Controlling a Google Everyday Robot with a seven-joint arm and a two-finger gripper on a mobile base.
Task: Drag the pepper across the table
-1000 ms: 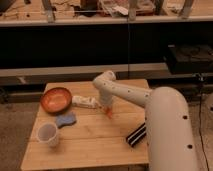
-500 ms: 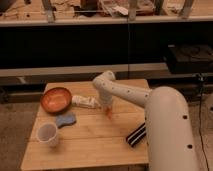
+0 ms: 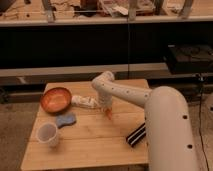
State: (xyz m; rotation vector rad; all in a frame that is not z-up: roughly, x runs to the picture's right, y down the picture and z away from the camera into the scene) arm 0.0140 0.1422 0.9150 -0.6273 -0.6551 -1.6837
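The pepper (image 3: 108, 114) is a small orange-red thing on the wooden table (image 3: 90, 145), near the middle. My white arm reaches in from the right and bends down over the table. The gripper (image 3: 105, 108) is at the end of the arm, pointing down right on top of the pepper. The arm hides most of the gripper and the top of the pepper.
An orange bowl (image 3: 55, 99) stands at the back left. A white bottle (image 3: 84, 102) lies beside it, just left of the gripper. A blue sponge (image 3: 66, 120) and a white cup (image 3: 47, 134) are at the left front. A black object (image 3: 136, 135) lies at the right front.
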